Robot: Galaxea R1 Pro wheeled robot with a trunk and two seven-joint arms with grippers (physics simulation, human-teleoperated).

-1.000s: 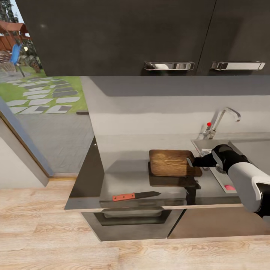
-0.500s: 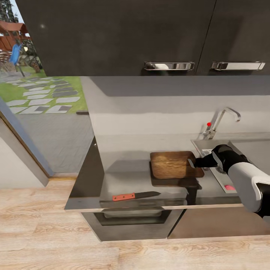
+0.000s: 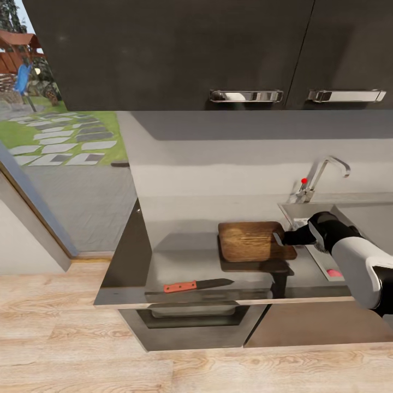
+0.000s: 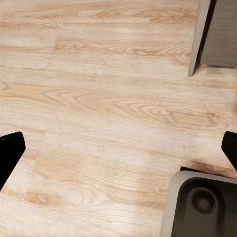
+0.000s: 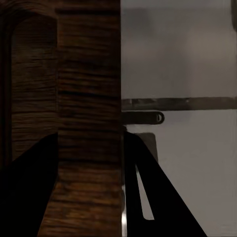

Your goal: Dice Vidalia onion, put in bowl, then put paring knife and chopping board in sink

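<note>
Chopping board [image 3: 251, 239] is clamped at its sink-side [image 3: 349, 210] end by the right gripper [image 3: 279, 238]; the left gripper's [image 4: 118, 148] fingers are spread apart above wooden floor [image 4: 98, 89].

Right pincer [image 3: 278, 238] clamped on chopping board [image 3: 248, 239] edge; left pincer [image 4: 118, 148] spread wide.

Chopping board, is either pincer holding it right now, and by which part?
Yes: the right pincer is shut on the chopping board, gripping its rim at the end nearest the sink. The left pincer is open, holding nothing.
</note>
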